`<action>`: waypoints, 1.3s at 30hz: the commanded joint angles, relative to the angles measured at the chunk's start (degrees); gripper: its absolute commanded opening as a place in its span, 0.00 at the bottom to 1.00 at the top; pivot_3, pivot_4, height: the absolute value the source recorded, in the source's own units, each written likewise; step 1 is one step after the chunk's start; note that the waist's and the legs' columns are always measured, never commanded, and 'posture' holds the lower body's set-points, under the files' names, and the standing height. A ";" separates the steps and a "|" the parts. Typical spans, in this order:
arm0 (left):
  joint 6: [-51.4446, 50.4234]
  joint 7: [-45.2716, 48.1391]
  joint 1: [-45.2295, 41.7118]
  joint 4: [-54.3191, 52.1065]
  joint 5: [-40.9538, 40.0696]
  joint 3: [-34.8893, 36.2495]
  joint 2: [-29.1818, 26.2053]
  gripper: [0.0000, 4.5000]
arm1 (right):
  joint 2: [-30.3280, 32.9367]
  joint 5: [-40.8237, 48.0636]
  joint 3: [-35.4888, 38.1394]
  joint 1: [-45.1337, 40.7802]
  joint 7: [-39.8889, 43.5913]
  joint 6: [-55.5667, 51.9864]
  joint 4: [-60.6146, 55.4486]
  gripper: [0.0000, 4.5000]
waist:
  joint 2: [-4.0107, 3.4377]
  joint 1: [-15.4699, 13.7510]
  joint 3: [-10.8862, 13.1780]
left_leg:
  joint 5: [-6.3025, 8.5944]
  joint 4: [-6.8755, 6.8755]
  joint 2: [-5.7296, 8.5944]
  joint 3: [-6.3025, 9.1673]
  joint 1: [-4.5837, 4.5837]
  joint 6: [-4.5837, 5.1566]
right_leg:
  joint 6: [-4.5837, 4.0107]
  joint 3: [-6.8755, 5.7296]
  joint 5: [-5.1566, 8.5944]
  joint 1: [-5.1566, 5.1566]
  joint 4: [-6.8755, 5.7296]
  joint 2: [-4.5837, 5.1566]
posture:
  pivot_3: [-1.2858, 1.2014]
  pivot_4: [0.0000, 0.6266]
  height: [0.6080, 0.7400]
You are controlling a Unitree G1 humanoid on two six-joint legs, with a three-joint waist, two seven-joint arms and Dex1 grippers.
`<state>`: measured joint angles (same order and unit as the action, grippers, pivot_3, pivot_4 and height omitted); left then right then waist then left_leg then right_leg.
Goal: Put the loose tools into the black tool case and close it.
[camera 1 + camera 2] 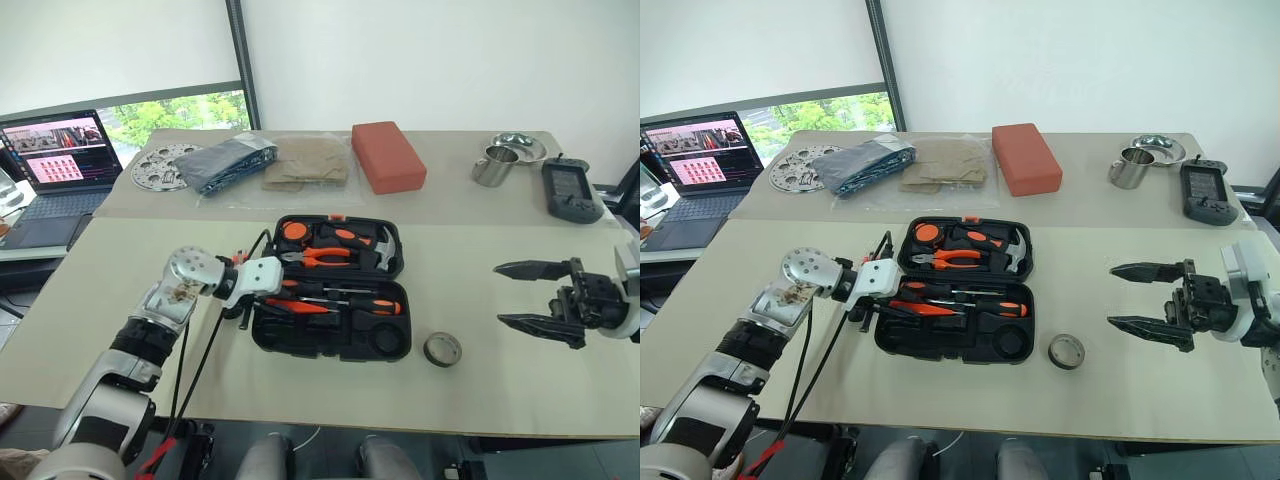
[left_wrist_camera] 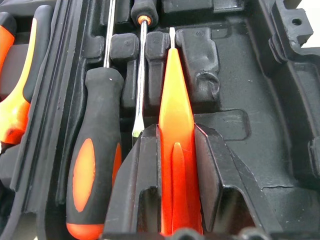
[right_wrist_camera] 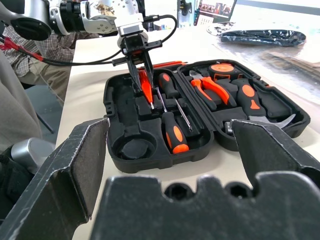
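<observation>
Black plastic clamshell tool case (image 1: 330,345) is lying open on the bench, lid half away from the robot. Two black-and-orange-handled long screwdrivers (image 3: 172,131) are lying in its near half; small all-orange screwdriver (image 2: 175,165) is hanging tip-down over its slots. Dark grey tape roll (image 1: 442,349) is sitting just beside the case.

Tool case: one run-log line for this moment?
left gripper: holds small orange screwdriver over open tool case | right gripper: open, idle | tape roll: on table
</observation>
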<state>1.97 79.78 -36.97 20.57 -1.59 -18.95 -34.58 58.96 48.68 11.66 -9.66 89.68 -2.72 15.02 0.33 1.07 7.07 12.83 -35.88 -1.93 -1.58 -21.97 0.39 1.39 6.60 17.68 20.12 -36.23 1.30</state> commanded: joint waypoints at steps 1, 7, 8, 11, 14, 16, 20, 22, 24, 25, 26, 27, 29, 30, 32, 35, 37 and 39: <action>-2.06 0.58 1.59 -1.80 3.13 -2.61 -1.56 0.11 | 0.60 1.12 1.71 -0.33 2.82 1.11 -1.02 1.00 | 0.00 0.01 0.00 | 0.00 0.00 0.00 0.00 -0.01 0.00 | 0.00 0.00 0.00 0.00 0.00 0.00 | 0.52 0.24 1.00; -5.15 0.19 2.14 -3.65 4.40 -3.63 -2.48 0.11 | 0.66 1.00 1.40 -0.61 2.82 1.27 -0.78 1.00 | -0.01 0.15 -0.01 | 0.00 0.01 0.00 0.00 0.00 0.00 | 0.00 0.00 0.00 0.00 0.00 -0.02 | 0.52 0.24 1.00; -5.53 0.03 2.22 -3.97 4.57 -3.75 -2.54 0.11 | 0.66 0.96 1.33 -0.71 2.82 1.35 -0.67 1.00 | -0.02 0.23 -0.01 | 0.00 0.01 0.00 0.00 0.00 0.00 | 0.00 0.01 0.00 0.00 0.00 -0.02 | 0.52 0.24 1.00; -7.25 -0.28 2.70 -5.00 4.81 -4.08 -2.61 0.11 | 0.58 0.67 1.28 -1.02 2.82 1.64 -0.37 1.00 | -0.07 0.44 -0.04 | 0.00 0.01 0.00 -0.01 0.00 0.01 | 0.00 0.04 0.00 0.00 -0.01 -0.05 | 0.52 0.24 1.00; -8.59 -0.77 3.17 -5.78 4.88 -4.21 -2.43 0.11 | 0.52 0.56 1.32 -1.26 2.82 1.81 -0.08 1.00 | -0.10 0.61 -0.06 | 0.00 0.01 -0.01 -0.01 0.01 0.01 | 0.00 0.05 0.00 -0.01 -0.02 -0.05 | 0.52 0.24 1.00; -9.03 -0.83 3.64 -6.50 4.65 -4.19 -2.40 0.11 | 0.53 0.52 1.35 -1.25 2.82 1.85 -0.04 1.00 | -0.13 0.65 -0.08 | 0.00 0.00 0.00 -0.01 0.02 0.01 | 0.00 0.05 0.00 -0.02 -0.02 -0.05 | 0.52 0.24 1.00; -9.57 -0.76 4.64 -7.81 3.42 -3.63 -2.13 0.11 | 0.58 0.39 1.42 -1.10 2.82 1.91 -0.07 1.00 | -0.18 0.74 -0.11 | 0.01 0.00 0.00 -0.02 0.02 0.01 | 0.00 0.07 0.00 -0.02 -0.01 -0.04 | 0.52 0.24 1.00; -9.83 -1.35 5.15 -8.74 3.03 -3.10 -1.84 0.33 | 0.62 0.33 1.35 -1.11 2.82 2.00 -0.03 1.00 | -0.20 0.79 -0.13 | 0.01 0.00 0.00 -0.02 0.02 0.01 | 0.00 0.07 0.00 -0.02 0.00 -0.04 | 0.52 0.24 1.00; -9.54 -2.54 5.29 -9.14 3.20 -2.60 -1.58 0.47 | 0.57 0.25 1.22 -1.28 2.82 1.93 0.04 1.00 | -0.21 0.83 -0.13 | 0.02 0.00 -0.01 -0.02 0.02 0.02 | 0.01 0.08 0.01 -0.02 -0.01 -0.02 | 0.52 0.24 1.00; -9.75 -3.39 5.09 -9.30 2.85 -1.95 -1.23 0.53 | 0.61 0.25 1.07 -1.33 2.82 1.88 0.01 1.00 | -0.21 0.88 -0.13 | 0.02 0.00 -0.02 -0.01 0.01 0.03 | 0.01 0.07 0.01 -0.02 0.00 -0.02 | 0.52 0.24 1.00; -9.97 -3.69 4.86 -9.86 2.27 -1.26 -1.28 0.53 | 0.65 0.24 0.94 -1.37 2.82 1.89 0.02 1.00 | -0.21 0.94 -0.12 | 0.02 0.00 -0.01 -0.02 0.01 0.03 | 0.01 0.09 0.01 -0.03 -0.01 -0.02 | 0.52 0.24 1.00; -10.35 -3.91 4.55 -10.34 1.66 -0.47 -1.42 0.53 | 0.66 0.20 0.80 -1.47 2.82 1.92 0.07 1.00 | -0.18 0.99 -0.10 | 0.02 0.00 0.00 -0.03 0.01 0.02 | 0.01 0.10 0.00 -0.01 -0.01 -0.02 | 0.52 0.24 1.00; -11.32 -3.77 3.59 -11.56 0.28 1.17 -2.30 0.53 | 0.66 0.10 0.53 -1.61 2.82 2.06 0.24 1.00 | -0.17 1.10 -0.09 | 0.01 -0.03 -0.02 0.01 0.00 0.03 | 0.00 0.06 0.00 -0.02 -0.04 -0.03 | 0.52 0.24 1.00; -11.98 -3.45 2.97 -12.26 -0.55 2.02 -2.84 0.53 | 0.67 0.08 0.41 -1.62 2.82 2.13 0.27 1.00 | -0.15 1.19 -0.08 | 0.01 -0.03 -0.02 0.00 0.01 0.03 | 0.01 0.08 0.00 -0.02 -0.07 -0.02 | 0.52 0.24 1.00; -13.50 -3.10 1.85 -13.21 -2.13 3.50 -3.49 0.53 | 0.64 0.05 0.23 -1.75 2.82 2.17 0.30 1.00 | -0.13 1.28 -0.07 | 0.01 -0.04 -0.02 0.01 0.00 0.02 | 0.01 0.08 0.00 0.00 -0.07 -0.03 | 0.52 0.24 1.00; -15.68 -2.15 -0.60 -14.32 -4.73 6.07 -5.18 0.53 | 0.52 0.04 0.02 -1.94 2.82 2.15 0.26 1.00 | -0.13 1.19 -0.07 | 0.01 -0.04 -0.01 0.02 -0.01 0.03 | 0.01 0.05 0.01 0.00 -0.06 -0.01 | 0.52 0.24 1.00; -17.68 -0.45 -2.18 -15.87 -7.25 8.02 -7.15 0.53 | 0.48 0.06 -0.07 -1.91 2.82 2.21 0.21 1.00 | -0.14 1.18 -0.07 | 0.01 -0.06 -0.01 0.03 -0.05 0.03 | 0.02 0.02 0.01 0.02 -0.05 -0.01 | 0.52 0.24 1.00; -19.72 0.74 -2.92 -17.40 -9.64 9.24 -8.14 0.53 | 0.48 0.07 -0.09 -1.90 2.82 2.22 0.23 1.00 | -0.15 1.25 -0.07 | 0.01 -0.05 -0.01 0.03 -0.06 0.02 | 0.02 0.01 0.01 0.03 -0.02 -0.02 | 0.52 0.24 1.00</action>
<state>-15.99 79.29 -38.46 6.02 -8.26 -12.15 -41.72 58.96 48.41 11.00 -10.75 89.71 -1.65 15.89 0.17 2.32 6.99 12.84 -35.92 -1.94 -1.55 -22.02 0.41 1.41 6.62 17.68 20.14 -36.25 1.28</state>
